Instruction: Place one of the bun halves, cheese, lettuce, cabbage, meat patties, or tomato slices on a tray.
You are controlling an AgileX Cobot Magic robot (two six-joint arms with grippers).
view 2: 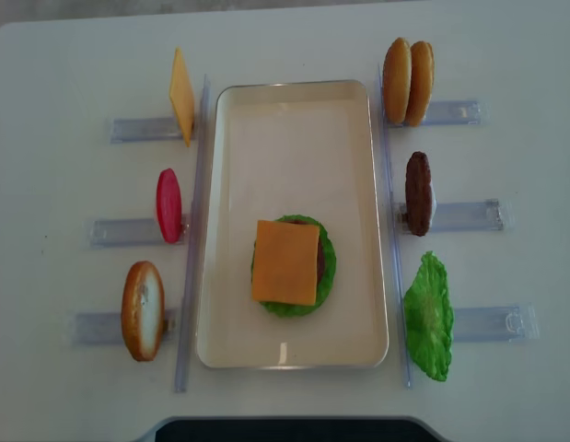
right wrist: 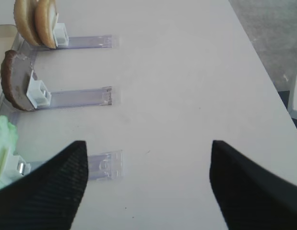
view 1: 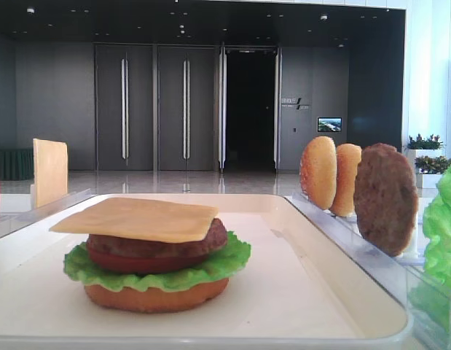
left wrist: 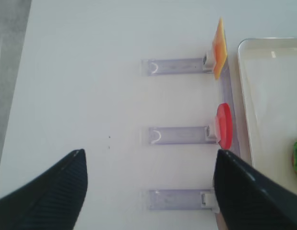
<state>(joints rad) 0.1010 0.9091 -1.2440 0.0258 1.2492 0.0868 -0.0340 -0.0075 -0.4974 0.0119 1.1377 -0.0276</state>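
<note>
White bench (view 2: 63, 55) holds the tray (view 2: 294, 138); left of it, a bun half (view 2: 143, 309) stands on edge. Both claws, left claw (left wrist: 150, 191) and right claw (right wrist: 148, 184), gape empty. Bun looks light, stiff; pinch its faces.

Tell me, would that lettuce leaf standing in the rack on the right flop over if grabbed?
The lettuce probably holds its shape: it stands upright in its clear rack without sagging. Its frilly edges look thin, so they may bend slightly. It seems light.
</note>
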